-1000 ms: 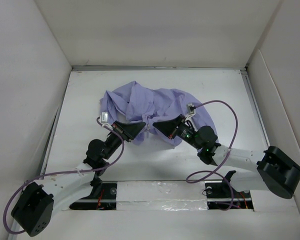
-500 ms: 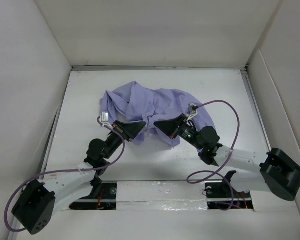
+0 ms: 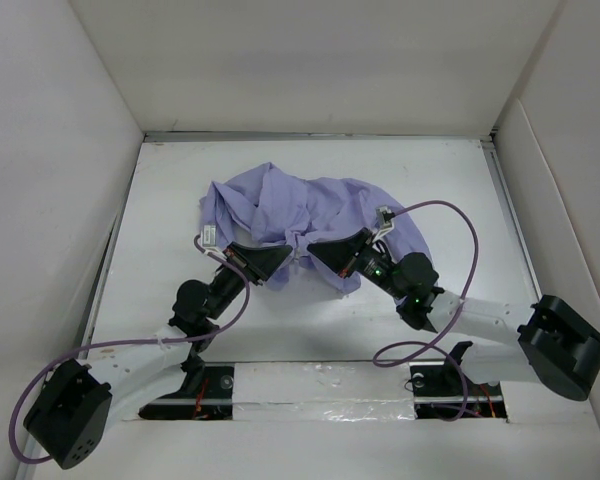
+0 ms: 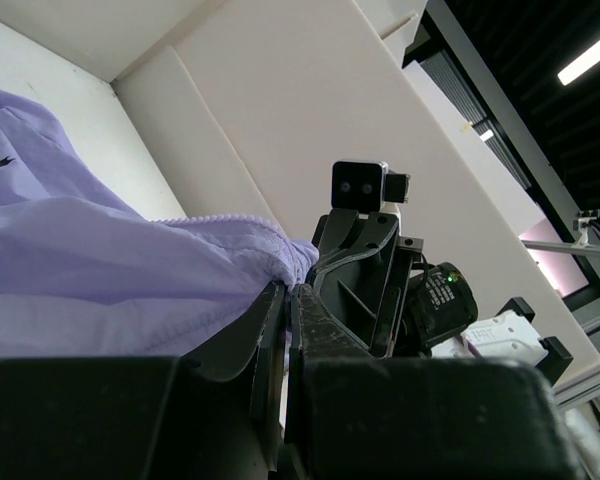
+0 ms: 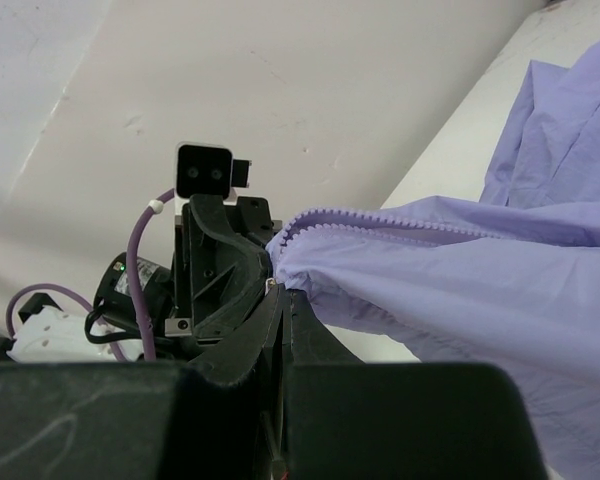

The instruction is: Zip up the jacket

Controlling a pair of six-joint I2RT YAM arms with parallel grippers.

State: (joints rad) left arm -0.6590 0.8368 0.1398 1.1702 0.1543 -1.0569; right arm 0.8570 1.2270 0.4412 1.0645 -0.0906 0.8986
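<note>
**Two arms, one hem.** We see the lavender jacket lying crumpled at the middle of the white counter, its near edge gathered up between the two arms. The left gripper reaches in from the left and the right gripper from the right. Their tips all but meet at a bunched fold of cloth on the jacket's near side.

From the left wrist we find the left jaws pressed together, the jacket's edge pinched at their tips and the cloth drawn away to the left of that view. From the right wrist we find the right jaws likewise pressed together, clamped on a corner of the jacket. There a row of zipper teeth runs along the raised edge.

Each wrist view shows the other gripper facing it, just beyond the pinched cloth. The rest of the jacket spreads wrinkled toward the far side of the counter, one part trailing to the right beside the right arm.
</note>
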